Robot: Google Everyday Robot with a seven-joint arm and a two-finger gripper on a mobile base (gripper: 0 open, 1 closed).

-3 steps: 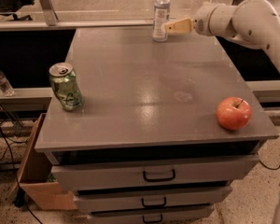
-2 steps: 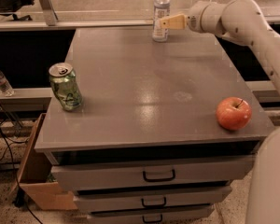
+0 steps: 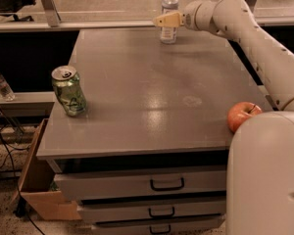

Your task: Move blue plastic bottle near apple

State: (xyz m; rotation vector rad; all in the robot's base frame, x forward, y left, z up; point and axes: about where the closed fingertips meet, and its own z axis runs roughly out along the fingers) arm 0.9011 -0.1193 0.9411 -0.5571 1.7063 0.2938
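Observation:
The blue plastic bottle point(image 3: 169, 11) stands upright at the far edge of the grey table point(image 3: 137, 97), its white cap near the top of the view. My gripper point(image 3: 165, 19) reaches in from the right at the height of the bottle's label and overlaps the bottle's front. The apple point(image 3: 242, 115), red-orange with a dark stem, sits at the table's near right edge, far from the bottle. Part of the apple is hidden behind my arm's large white body point(image 3: 267, 175).
A dented green soda can point(image 3: 68, 90) stands at the table's left side. A small clear bottle point(image 3: 0, 84) stands on a low shelf at far left. A cardboard box point(image 3: 36, 192) sits on the floor by the drawers point(image 3: 166, 185).
My gripper has moved left from beside the bottle until it overlaps the bottle's front. The arm's body has swung into the lower right foreground. Bottle, can and apple have not moved.

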